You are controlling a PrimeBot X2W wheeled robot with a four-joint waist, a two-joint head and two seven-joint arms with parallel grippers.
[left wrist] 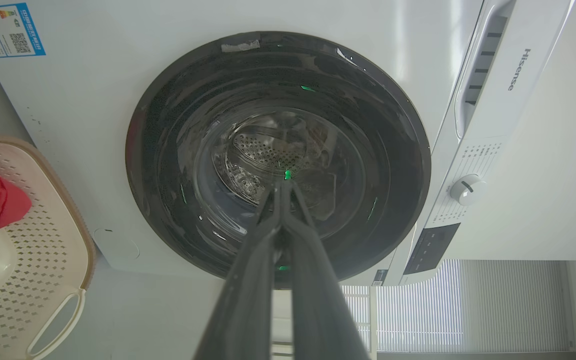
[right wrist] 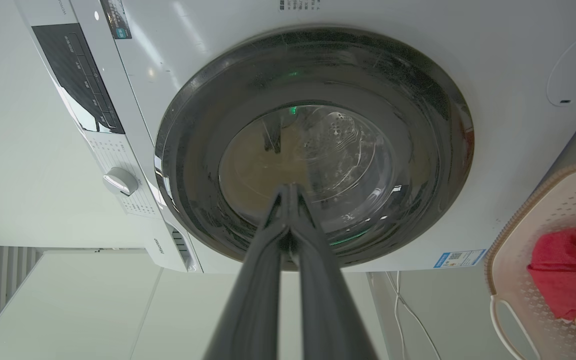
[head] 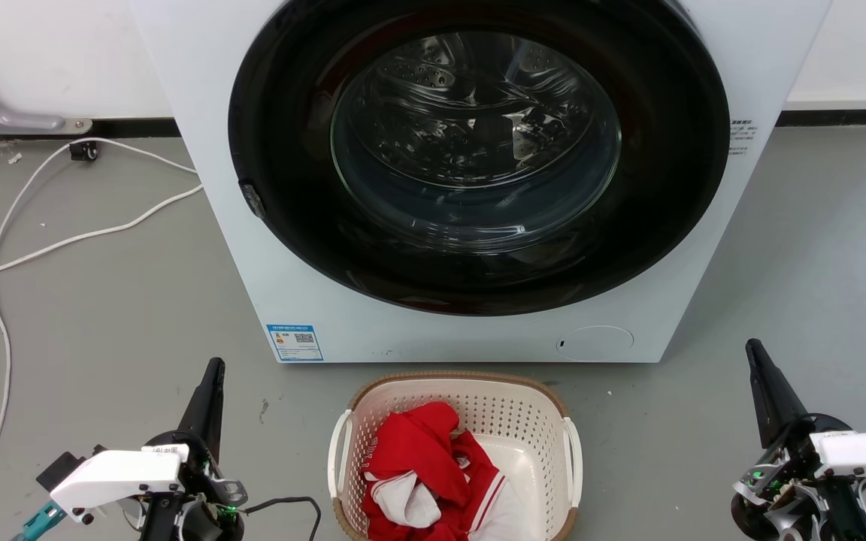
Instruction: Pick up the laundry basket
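Observation:
The laundry basket (head: 523,421), cream-white and perforated with a brown rim and white side handles, stands on the floor at the bottom centre of the head view, just in front of the washing machine. Red and white clothes (head: 425,473) lie inside it. It also shows at the left edge of the left wrist view, laundry basket (left wrist: 43,260), and at the right edge of the right wrist view, laundry basket (right wrist: 548,250). My left gripper (head: 215,366) is left of the basket, fingers shut and empty. My right gripper (head: 752,346) is far to its right, also shut and empty.
A white front-loading washing machine (head: 252,248) with a dark round door (head: 478,150), shut, fills the back. White cables (head: 65,240) trail over the grey floor at the left. Bare floor lies on both sides of the basket.

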